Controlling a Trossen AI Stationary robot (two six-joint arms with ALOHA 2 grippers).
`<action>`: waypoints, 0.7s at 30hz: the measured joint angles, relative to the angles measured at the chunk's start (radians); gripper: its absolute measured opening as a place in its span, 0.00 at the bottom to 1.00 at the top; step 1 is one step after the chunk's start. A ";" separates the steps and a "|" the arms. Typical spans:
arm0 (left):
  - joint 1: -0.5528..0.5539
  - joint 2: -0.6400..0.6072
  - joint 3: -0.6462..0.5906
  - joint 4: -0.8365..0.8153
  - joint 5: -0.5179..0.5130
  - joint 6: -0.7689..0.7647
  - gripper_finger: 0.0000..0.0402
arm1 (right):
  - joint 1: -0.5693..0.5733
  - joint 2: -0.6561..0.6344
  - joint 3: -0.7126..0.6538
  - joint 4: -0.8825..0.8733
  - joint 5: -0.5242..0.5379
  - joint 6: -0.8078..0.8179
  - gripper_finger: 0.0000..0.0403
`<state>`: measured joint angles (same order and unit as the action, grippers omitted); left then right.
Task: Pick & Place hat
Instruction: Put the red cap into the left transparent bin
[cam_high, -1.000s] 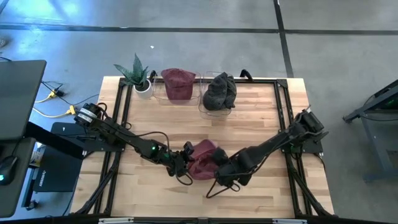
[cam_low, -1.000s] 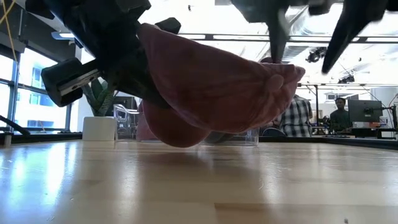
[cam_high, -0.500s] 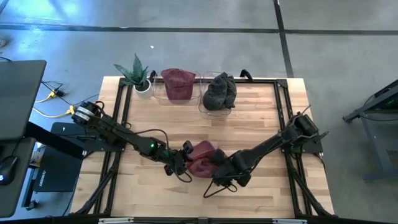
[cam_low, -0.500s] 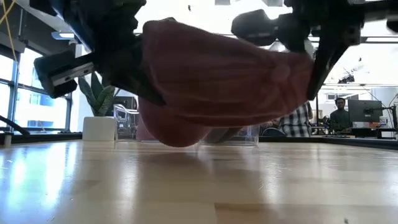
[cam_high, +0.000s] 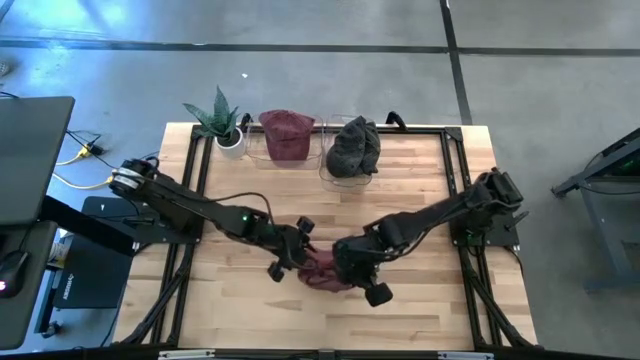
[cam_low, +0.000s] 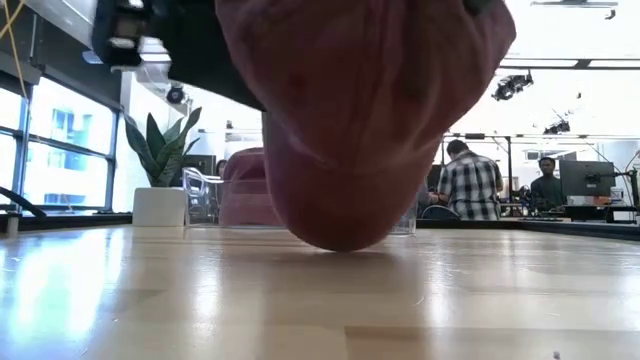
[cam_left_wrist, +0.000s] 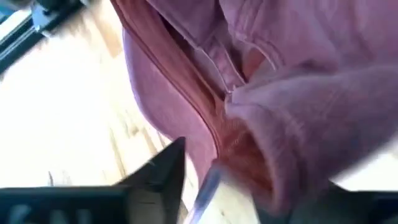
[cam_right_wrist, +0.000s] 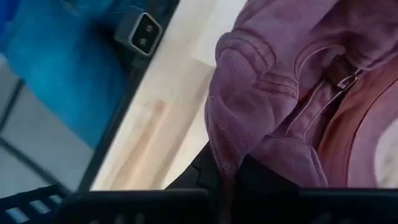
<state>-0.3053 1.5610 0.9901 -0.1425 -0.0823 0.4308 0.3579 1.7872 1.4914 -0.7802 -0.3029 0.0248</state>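
Maroon hat (cam_high: 322, 268) held up, nearer table (cam_high: 420, 200) edge

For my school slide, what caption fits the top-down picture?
One of two robot arms holds a maroon hat above a wooden table.

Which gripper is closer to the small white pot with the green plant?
Left. The left gripper is open beside the maroon hat, nearer the white pot; the right gripper grips its far side.
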 joint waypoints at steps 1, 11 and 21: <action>0.000 -0.012 0.019 -0.058 0.002 -0.009 0.40 | -0.005 0.000 0.000 0.001 -0.021 0.002 0.01; -0.002 -0.105 0.182 -0.582 -0.007 -0.164 0.54 | -0.011 0.000 0.000 0.081 -0.049 0.001 0.01; -0.047 -0.157 0.131 -0.191 0.279 -0.232 0.34 | -0.014 -0.018 -0.001 0.130 -0.053 0.005 0.01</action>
<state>-0.3520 1.4038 1.1214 -0.3339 0.1967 0.1992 0.3441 1.7688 1.4905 -0.6500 -0.3556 0.0297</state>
